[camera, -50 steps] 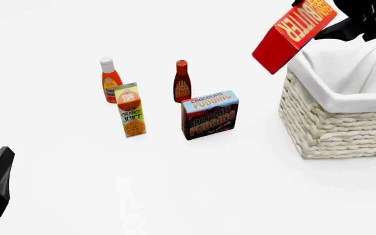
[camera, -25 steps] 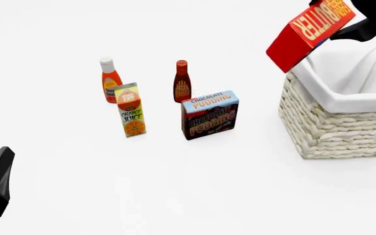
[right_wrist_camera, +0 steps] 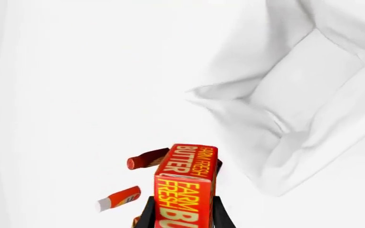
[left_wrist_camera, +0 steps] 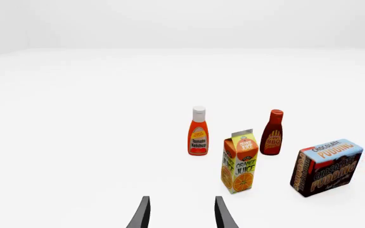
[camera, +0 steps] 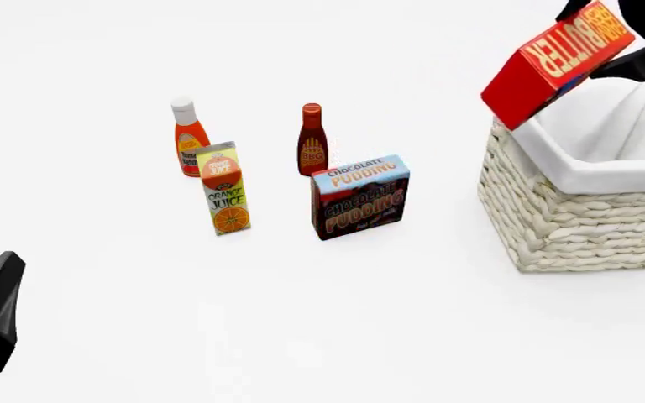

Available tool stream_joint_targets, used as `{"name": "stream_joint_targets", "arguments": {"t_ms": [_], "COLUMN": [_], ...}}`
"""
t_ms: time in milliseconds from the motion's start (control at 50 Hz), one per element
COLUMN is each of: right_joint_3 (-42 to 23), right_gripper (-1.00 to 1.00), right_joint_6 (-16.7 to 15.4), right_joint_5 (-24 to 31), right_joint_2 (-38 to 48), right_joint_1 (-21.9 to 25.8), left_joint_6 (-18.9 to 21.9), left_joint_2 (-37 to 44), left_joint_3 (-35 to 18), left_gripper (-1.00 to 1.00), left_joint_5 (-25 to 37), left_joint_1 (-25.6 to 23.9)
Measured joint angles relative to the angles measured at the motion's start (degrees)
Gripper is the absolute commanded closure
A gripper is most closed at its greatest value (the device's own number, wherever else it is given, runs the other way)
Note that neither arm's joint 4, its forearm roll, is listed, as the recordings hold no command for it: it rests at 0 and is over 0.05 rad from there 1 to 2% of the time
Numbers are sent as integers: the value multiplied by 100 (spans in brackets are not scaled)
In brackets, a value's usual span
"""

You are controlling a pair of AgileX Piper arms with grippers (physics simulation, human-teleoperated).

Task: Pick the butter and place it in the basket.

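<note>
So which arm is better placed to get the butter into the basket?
The right. Its pincer already grips the butter, held tilted above the basket rim. The left pincer is open, empty, and far across the table.

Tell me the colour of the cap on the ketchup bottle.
White, above an orange-red ketchup bottle; it shows best in the left wrist view.

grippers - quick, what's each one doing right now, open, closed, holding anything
Left gripper: open, holding nothing, low at the table's near left.
Right gripper: closed on the butter, tilted in the air over the basket rim.
</note>
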State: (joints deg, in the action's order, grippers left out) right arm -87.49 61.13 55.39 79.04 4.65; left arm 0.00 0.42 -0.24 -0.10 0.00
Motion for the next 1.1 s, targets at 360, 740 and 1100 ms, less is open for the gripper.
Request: {"name": "stream_joint_targets", "arguments": {"t_ms": [360,740,1100], "right_joint_3": [92,-31,-81], "right_gripper": [100,100,100], "right_joint_6": [-83,-148,-247], "right_joint_5": [-125,-323,-532], "right_joint_2": [48,359,633], "right_joint_1": [-411,-789,-1160], "left_joint_6": [0,0,0], "left_joint_2": [0,0,0], "left_joint_3": [0,0,0], "left_gripper": [-100,-100,-100], "left_joint_5": [0,0,0], "left_joint_1": [0,0,0]}}
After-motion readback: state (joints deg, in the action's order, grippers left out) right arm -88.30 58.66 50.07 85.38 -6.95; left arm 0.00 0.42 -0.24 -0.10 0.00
